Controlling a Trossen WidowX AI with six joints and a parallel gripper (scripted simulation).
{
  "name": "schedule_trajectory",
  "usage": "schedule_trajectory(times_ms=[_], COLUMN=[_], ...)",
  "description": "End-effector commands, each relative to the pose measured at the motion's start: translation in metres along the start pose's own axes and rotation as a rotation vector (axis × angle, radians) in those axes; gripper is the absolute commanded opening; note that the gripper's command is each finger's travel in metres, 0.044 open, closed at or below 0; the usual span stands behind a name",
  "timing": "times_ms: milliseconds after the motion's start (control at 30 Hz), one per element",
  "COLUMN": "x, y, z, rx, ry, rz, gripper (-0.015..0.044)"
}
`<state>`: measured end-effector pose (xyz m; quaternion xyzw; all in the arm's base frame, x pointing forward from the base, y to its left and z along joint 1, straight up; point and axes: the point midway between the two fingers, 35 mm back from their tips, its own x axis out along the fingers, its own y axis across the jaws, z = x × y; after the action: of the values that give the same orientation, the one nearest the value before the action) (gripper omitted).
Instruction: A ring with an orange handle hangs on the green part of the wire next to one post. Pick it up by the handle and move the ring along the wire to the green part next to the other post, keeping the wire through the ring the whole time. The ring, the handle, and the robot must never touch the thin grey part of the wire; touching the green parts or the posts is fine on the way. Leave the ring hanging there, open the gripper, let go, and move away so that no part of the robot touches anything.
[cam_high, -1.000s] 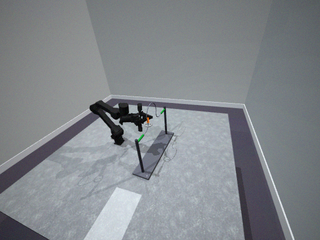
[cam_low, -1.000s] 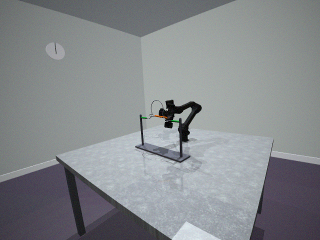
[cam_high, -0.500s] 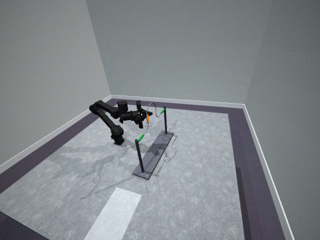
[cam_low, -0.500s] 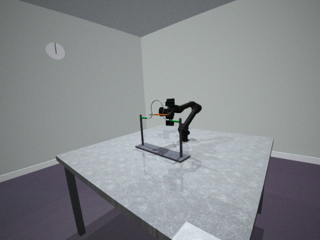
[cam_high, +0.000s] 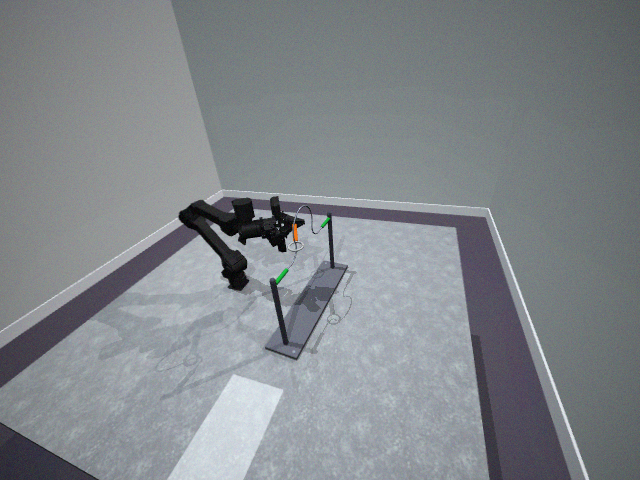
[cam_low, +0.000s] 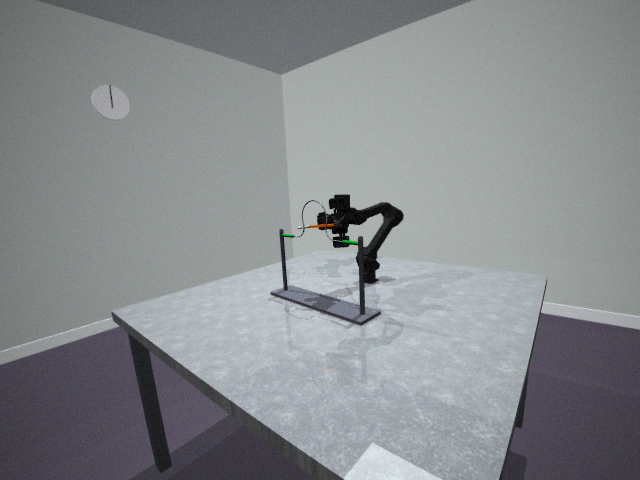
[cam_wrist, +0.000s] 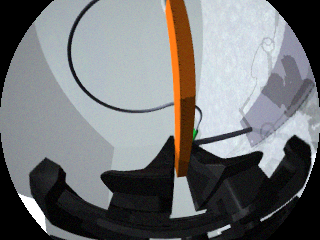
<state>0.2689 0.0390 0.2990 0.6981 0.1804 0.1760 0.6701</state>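
The gripper (cam_high: 296, 223) (cam_low: 334, 225) (cam_wrist: 175, 139) is clamped on the orange handle (cam_high: 295, 233) (cam_low: 321, 225) (cam_wrist: 185, 95) near one end. In the top view the ring (cam_high: 290, 249) (cam_low: 299, 227) (cam_wrist: 163, 5) sits at the handle's six o'clock end, in the exterior view at its nine o'clock end, raised above the desk (cam_high: 403, 310) (cam_low: 258, 361) (cam_wrist: 225, 50). It is between the green parts, on neither; I can't tell whether the wire (cam_high: 305, 206) (cam_low: 312, 200) (cam_wrist: 69, 50) passes through it, or whether they touch. Seen from the top, the near post (cam_high: 279, 312) (cam_low: 361, 279) has its green part (cam_high: 281, 275) (cam_low: 350, 242) around seven o'clock from the ring, while the far post (cam_high: 331, 242) (cam_low: 283, 263) (cam_wrist: 225, 136) stands toward three o'clock.
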Motion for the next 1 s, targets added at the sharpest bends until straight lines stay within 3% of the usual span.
schedule_trajectory(times_ms=[0,967], x=[0.0,-0.003], y=[0.009,0.032], z=[-0.001,0.002], rx=[0.013,0.047], ry=[0.005,0.007], rz=[0.02,0.009], gripper=[-0.015,-0.015])
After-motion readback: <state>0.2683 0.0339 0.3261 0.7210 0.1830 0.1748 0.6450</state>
